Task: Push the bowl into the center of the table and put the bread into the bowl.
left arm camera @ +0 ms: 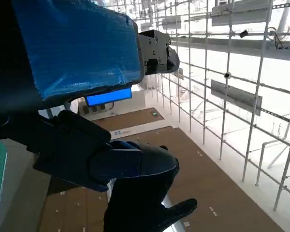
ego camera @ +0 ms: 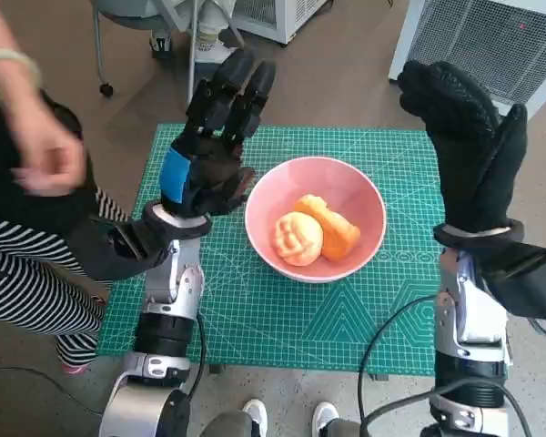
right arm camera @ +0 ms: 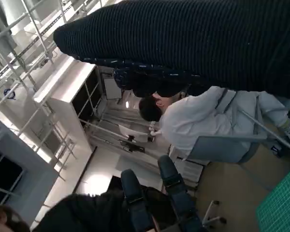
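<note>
**A:** Where do you see the bowl?

**B:** You have the pink bowl (ego camera: 316,218) sitting on the green cutting mat (ego camera: 255,309) that covers the tabletop, roughly in the middle of the mat. Two pieces of bread (ego camera: 314,232) lie inside it, touching: a pale round bun toward your left arm and a more orange piece beside it.

**A:** And the left robot hand?

**B:** Your left robot hand (ego camera: 209,146) is raised above the mat just beside the bowl, blue tape on its back facing the head camera, fingers stretched out and apart, holding nothing. It does not touch the bowl.

**A:** The right one?

**B:** Your right robot hand (ego camera: 469,146) in the black glove is lifted too, on the other side of the bowl, at the mat's right edge. Its fingers are extended and it holds nothing.

**A:** Anyone near?

**B:** A person's blurred hand (ego camera: 41,159) and striped trousers show beside your left arm. In the right wrist view, a person in a white top (right arm camera: 203,121) sits on a chair.
</note>
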Robot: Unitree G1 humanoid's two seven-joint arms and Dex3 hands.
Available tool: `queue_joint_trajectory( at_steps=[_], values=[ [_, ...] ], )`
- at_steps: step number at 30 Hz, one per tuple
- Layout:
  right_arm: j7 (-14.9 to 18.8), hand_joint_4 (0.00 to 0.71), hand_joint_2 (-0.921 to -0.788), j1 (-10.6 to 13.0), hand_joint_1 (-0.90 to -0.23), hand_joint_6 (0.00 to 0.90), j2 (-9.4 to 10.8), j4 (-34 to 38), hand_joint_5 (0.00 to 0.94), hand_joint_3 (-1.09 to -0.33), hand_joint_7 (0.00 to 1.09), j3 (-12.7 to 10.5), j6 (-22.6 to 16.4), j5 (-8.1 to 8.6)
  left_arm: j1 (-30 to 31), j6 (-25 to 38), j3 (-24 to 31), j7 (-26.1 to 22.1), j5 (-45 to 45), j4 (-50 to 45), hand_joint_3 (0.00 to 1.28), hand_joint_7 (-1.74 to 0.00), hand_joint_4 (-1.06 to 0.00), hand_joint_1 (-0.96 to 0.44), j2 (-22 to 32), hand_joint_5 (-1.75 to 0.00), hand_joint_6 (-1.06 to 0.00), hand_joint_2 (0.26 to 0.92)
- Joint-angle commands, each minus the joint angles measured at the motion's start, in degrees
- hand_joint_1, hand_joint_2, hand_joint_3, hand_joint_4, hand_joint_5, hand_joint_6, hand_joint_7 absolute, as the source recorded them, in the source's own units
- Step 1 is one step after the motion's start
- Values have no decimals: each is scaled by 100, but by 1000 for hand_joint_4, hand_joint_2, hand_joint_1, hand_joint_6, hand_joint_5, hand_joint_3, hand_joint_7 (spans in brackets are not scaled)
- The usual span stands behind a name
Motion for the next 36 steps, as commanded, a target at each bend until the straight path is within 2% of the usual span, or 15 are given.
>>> queue_joint_trajectory(
  at_steps=[1,36],
  values=[
    [13,192,-921,135,-702,130,33,-4,4,-676,344,15,90,32,59,59,6,-5,-24,-145,354,-337,-73,-697,22,-20,1,921],
    [59,196,-921,179,-693,141,48,71,2,-677,339,2,28,50,33,308,-17,58,30,-297,320,-402,-70,-638,65,-11,1,921]
  ],
)
